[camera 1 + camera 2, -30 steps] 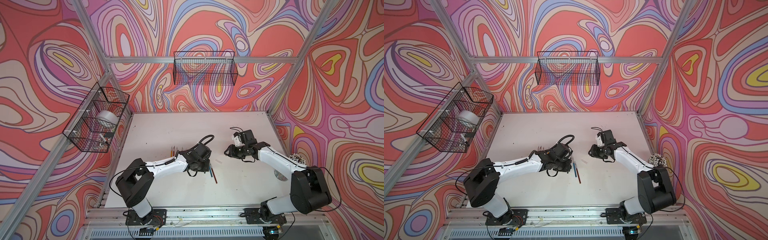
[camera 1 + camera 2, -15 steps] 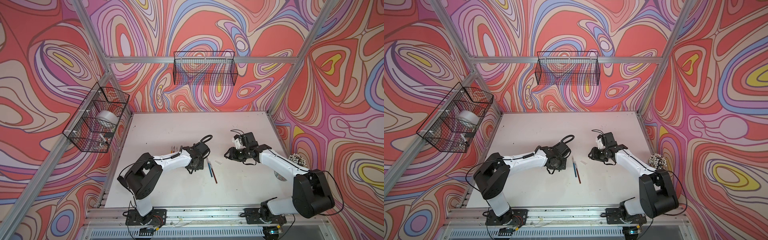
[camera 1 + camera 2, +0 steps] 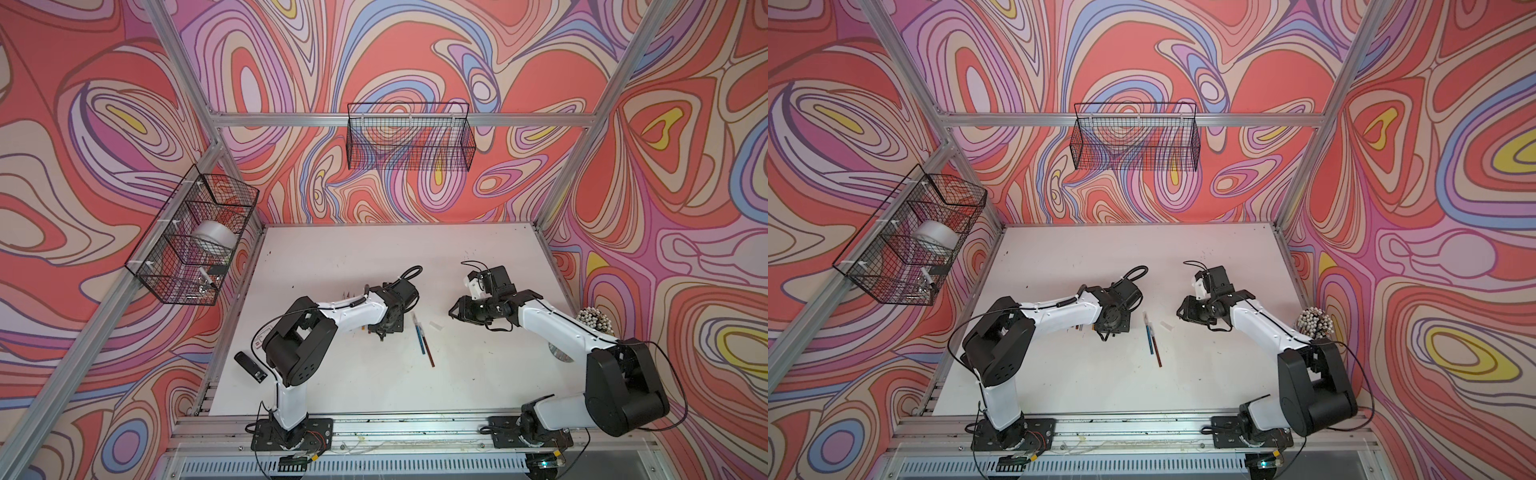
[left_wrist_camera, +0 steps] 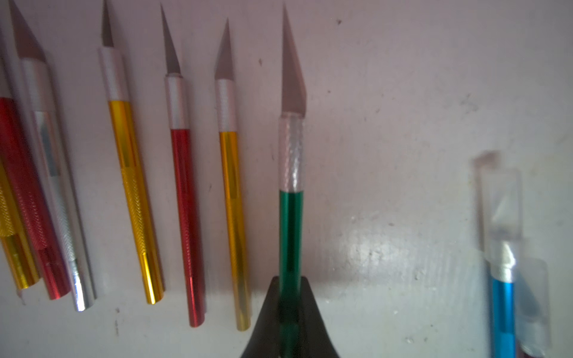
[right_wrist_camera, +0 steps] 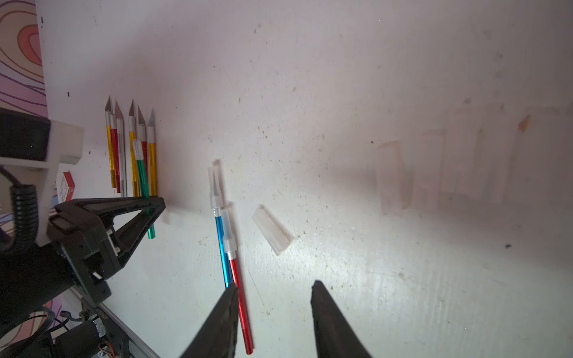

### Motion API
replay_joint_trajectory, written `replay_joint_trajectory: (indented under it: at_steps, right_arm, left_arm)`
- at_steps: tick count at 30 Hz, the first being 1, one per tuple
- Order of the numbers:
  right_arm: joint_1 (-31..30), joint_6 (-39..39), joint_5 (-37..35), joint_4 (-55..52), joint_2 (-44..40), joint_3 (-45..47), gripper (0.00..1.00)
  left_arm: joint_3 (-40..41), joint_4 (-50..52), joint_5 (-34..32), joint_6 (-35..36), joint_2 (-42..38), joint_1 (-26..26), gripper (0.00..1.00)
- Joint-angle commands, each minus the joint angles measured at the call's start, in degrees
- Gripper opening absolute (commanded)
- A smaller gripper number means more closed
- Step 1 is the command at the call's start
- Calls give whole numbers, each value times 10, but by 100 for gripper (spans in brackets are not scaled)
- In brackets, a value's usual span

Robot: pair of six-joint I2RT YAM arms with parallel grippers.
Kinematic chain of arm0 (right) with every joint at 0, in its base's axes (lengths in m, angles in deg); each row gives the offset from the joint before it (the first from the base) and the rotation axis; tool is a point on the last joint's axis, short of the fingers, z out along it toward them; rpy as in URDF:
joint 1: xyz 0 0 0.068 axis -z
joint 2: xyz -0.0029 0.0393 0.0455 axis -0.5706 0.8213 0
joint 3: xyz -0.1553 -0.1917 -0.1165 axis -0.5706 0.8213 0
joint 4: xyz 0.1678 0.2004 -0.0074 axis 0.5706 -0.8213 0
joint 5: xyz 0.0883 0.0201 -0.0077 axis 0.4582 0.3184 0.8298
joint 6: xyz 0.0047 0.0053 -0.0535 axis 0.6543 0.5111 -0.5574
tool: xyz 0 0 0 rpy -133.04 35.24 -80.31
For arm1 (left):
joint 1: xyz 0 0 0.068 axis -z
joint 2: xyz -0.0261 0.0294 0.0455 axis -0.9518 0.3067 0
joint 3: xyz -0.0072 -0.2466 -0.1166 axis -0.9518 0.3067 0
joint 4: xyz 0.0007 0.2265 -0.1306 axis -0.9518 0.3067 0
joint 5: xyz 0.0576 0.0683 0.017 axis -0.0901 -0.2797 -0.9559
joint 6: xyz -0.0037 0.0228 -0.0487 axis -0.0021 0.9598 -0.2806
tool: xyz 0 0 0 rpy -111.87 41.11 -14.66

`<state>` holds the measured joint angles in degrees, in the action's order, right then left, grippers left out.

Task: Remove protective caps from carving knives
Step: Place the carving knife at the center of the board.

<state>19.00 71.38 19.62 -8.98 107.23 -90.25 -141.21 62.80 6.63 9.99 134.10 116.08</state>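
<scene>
White tabletop [image 3: 374, 257] is carrying everything we are working on. We are pinching the green knife [image 4: 290, 229], blade bare, tight in our left gripper [image 4: 290, 288], by the row of uncapped knives [image 4: 135, 192]. We are holding our right gripper [image 5: 274, 283] partly open, gripping nothing, near the blue knife [image 5: 221, 248] and red knife [image 5: 240, 303], both wearing caps [image 5: 215, 189]. One loose cap [image 5: 272, 229] is lying just beside them.

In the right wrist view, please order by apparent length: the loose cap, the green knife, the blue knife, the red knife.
1. red knife and blue knife: alike; red lies nearer the camera, so unranked.
2. green knife, farther away, partly hidden by the left tool.
3. loose cap, clearly shortest.
</scene>
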Motion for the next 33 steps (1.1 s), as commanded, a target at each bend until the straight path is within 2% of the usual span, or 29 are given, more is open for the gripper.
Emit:
replay_joint_trajectory:
  at_steps: [1,13,33]
  right_arm:
    - [0,-3,-3,3,-13,5,41]
    - [0,-5,-7,-3,-12,-2,41]
    - [-1,-4,2,-11,-28,-2,41]
  left_arm:
    - [-17,23,-19,5,12,-7,11]
    - [-32,31,-17,15,31,-15,17]
    - [-21,37,-10,7,-11,-17,17]
